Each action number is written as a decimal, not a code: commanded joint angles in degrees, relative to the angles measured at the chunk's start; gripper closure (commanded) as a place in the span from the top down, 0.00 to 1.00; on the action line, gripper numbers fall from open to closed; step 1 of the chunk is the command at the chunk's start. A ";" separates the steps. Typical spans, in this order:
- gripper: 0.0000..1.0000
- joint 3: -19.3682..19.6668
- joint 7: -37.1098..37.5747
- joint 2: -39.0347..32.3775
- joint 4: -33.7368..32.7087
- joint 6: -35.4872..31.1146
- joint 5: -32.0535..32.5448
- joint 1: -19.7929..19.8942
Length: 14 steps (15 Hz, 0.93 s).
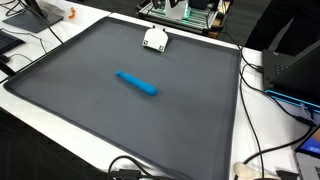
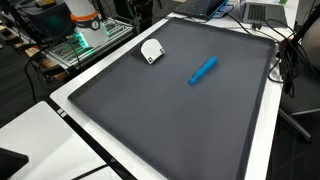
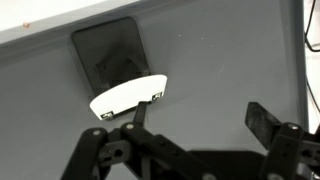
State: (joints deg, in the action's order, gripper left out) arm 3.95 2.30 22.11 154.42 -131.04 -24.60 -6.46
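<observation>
The white object lay by the grey mat's far edge, with the blue pen flat near the mat's middle. Over that edge the tool hung wide open and empty, apparently not yet lowered.

marker on mat centre | white object at mat edge | well apart

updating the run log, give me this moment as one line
end effector: open, empty | nearest: white object on grey mat, just ahead, contact unclear | blue marker: lying mid-mat, untouched
</observation>
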 commanded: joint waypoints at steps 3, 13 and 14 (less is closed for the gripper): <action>1.00 -1.29 9.69 -0.40 3.42 -1.06 -8.00 1.91; 1.00 -4.43 23.28 -5.75 2.73 -8.62 -12.83 4.42; 1.00 -4.65 23.44 -6.55 2.72 -9.31 -12.89 4.36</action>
State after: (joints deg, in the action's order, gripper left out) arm 0.11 25.86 15.49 157.19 -140.61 -37.32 -2.95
